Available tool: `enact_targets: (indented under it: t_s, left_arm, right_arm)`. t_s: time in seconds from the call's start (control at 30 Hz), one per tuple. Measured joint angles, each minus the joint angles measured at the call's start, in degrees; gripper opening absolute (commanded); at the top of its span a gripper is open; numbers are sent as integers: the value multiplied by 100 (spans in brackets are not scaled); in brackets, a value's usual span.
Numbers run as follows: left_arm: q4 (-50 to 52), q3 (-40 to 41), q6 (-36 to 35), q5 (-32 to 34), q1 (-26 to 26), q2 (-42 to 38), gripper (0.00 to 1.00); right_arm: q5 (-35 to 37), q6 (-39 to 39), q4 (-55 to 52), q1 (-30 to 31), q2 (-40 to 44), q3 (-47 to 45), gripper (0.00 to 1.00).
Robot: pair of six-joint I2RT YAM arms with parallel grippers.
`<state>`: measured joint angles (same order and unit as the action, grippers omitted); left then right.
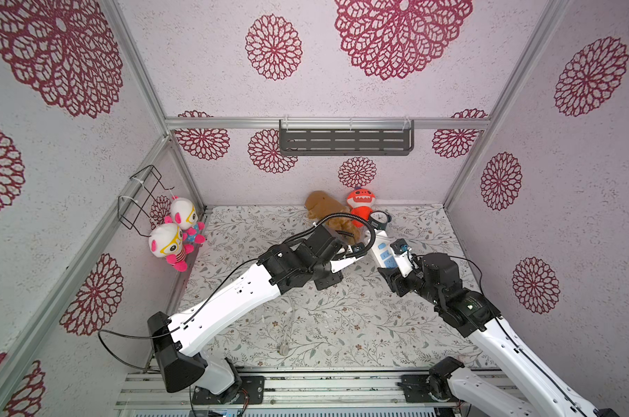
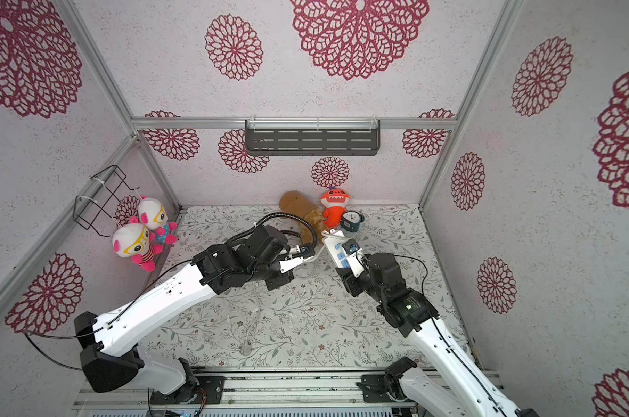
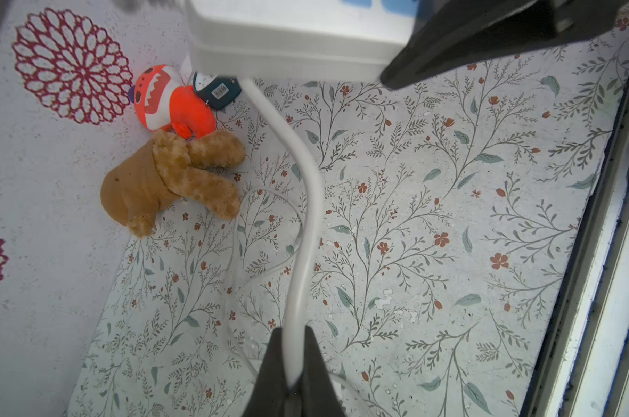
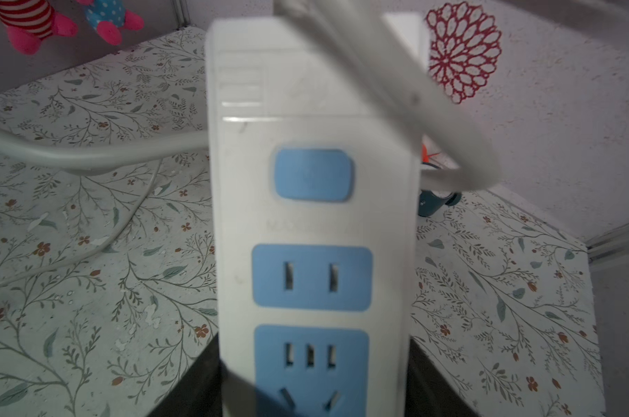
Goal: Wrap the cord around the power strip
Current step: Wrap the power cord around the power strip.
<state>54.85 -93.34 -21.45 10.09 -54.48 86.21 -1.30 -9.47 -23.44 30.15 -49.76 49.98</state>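
The white power strip (image 1: 382, 251) (image 2: 339, 253) with blue sockets (image 4: 311, 278) is held above the table, its near end between the fingers of my right gripper (image 4: 313, 364) (image 1: 396, 267), which is shut on it. The white cord (image 3: 307, 216) leaves the strip's end (image 3: 291, 43). My left gripper (image 3: 294, 334) (image 1: 358, 249) is shut on it just beside the strip. In the right wrist view a length of cord (image 4: 396, 83) crosses the strip's far end. The rest trails over the table to the plug (image 1: 283, 348) (image 2: 245, 349).
A brown plush (image 1: 324, 211), an orange shark toy (image 1: 359, 204) and a blue alarm clock (image 1: 380, 218) sit at the back wall close behind the strip. Two pink-and-white plush dolls (image 1: 176, 234) hang by a wire basket (image 1: 139, 198) on the left wall. A grey shelf (image 1: 345, 140) is mounted high at the back.
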Motion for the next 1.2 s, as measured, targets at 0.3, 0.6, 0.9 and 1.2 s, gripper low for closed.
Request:
enact_targets:
  t_s: [0.3,0.6,0.9,1.2]
  left_arm:
    - [734,-1051,-798,83,-205,280,0]
    - [1384,-2116,-1338,-52,-603,1106,0]
    - [1810,-2809,-1709,-7,-667,1613,0]
    - [1777,-2835,-2354,177,-562,1613,0]
  right_arm:
    - [-951,-271,-415,0,-243,11,18]
    - [-1390,-466,-428,-17,-151,-177,18]
    - [-1838,-793,-319,-17,350,-750,18]
    - [-2218,-938,-212,-13,623,-949,16]
